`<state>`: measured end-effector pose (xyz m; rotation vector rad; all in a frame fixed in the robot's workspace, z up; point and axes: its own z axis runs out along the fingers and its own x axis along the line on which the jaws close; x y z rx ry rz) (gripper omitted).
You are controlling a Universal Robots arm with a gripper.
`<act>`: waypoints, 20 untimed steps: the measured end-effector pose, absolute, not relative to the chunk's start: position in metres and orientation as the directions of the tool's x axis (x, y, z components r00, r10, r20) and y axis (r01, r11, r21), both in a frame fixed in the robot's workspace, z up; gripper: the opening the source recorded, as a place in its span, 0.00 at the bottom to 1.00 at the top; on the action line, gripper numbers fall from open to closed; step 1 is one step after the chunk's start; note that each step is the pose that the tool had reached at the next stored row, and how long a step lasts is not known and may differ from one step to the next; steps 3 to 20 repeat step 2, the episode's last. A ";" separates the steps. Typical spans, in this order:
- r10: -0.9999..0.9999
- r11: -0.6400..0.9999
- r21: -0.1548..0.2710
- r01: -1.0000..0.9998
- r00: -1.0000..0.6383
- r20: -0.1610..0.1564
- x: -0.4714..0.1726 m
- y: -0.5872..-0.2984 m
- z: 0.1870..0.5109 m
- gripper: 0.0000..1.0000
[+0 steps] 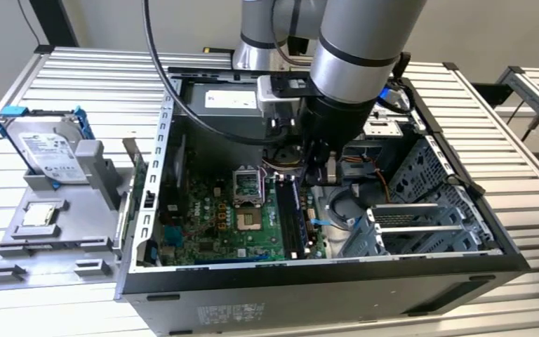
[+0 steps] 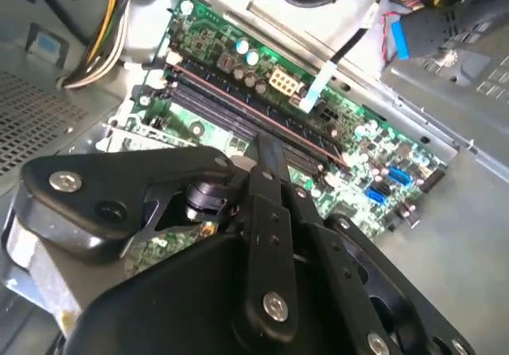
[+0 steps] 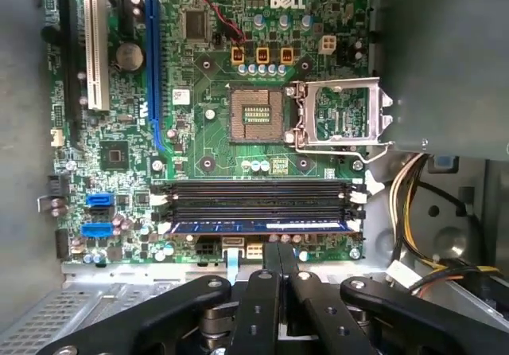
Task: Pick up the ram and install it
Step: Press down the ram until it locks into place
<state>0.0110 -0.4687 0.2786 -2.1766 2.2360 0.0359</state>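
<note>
The ram (image 3: 258, 227) is a long, thin stick with a dark blue board edge and a small pale label. In the first wrist view it stands on edge in the memory slot (image 3: 258, 209) farthest from the CPU socket (image 3: 255, 114), lying level along that slot, parallel to the black slots beside it, ends at the white latches.

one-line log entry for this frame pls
arm: inside open PC case | hand: shut, empty, just off the ram | ram: lying in outermost slot of motherboard | hard drive: outside on stand
</note>
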 end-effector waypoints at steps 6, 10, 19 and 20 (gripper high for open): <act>-0.999 0.027 0.002 -1.000 -0.027 -0.031 0.011 -0.469 0.279 0.00; -0.999 0.027 0.002 -1.000 -0.027 -0.031 0.011 -0.469 0.279 0.00; -0.999 0.027 0.002 -1.000 -0.027 -0.031 0.011 -0.469 0.279 0.00; -0.999 0.027 0.002 -1.000 -0.027 -0.031 0.011 -0.469 0.279 0.00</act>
